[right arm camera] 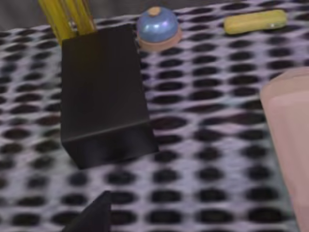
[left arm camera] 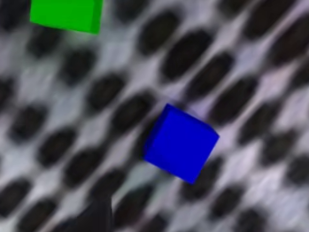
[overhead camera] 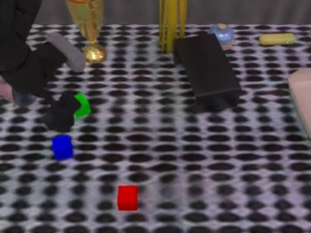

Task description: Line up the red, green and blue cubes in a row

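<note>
Nearest to you along the table's front edge sits the red cube [overhead camera: 127, 197], alone on the spotted tablecloth [overhead camera: 204, 170] and well apart from your left gripper [overhead camera: 62, 114], off to that gripper's right and toward the front.

Next back comes the blue cube [overhead camera: 62, 147], just in front of the left gripper and not touched by it. In the left wrist view the blue cube [left arm camera: 179, 143] lies turned at an angle on the cloth, with the green cube [left arm camera: 66, 14] showing at the frame's edge.

The left gripper hovers low over the table's left side, clear of the green cube [overhead camera: 81, 105], which peeks out on the gripper's right. You cannot tell from these views whether the fingers are wide, narrow or closed, since the dark gripper body hides them from above.

Farther back and well to the gripper's right stands a long black box [overhead camera: 208, 68]. Behind the gripper a gold goblet [overhead camera: 90, 29] rises at the back edge, and a yellow stand [overhead camera: 172, 24] sits beside the box's far end. A blue bell [overhead camera: 221, 35] rests behind the box, with a yellow capsule-shaped thing [overhead camera: 277, 39] beyond it to the right. A pink block [overhead camera: 302, 92] lies at the table's right edge.

Your right arm is out of the top view.
</note>
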Robot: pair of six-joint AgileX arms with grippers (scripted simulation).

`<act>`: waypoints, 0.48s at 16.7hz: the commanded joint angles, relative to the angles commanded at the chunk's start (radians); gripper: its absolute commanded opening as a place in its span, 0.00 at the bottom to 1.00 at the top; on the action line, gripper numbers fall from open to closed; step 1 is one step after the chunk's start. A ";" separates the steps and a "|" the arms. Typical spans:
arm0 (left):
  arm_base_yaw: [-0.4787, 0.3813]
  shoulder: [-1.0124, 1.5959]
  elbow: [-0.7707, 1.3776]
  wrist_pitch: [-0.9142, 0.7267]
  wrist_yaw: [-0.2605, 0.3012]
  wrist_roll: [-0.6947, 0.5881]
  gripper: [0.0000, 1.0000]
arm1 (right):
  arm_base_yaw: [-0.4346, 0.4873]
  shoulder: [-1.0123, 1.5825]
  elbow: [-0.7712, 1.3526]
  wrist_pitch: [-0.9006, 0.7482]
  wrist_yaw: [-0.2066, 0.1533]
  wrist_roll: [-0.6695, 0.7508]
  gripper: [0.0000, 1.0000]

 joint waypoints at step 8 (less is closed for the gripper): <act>-0.011 0.532 0.552 -0.206 -0.099 0.126 1.00 | -0.261 -0.539 -0.529 0.366 -0.116 -0.246 1.00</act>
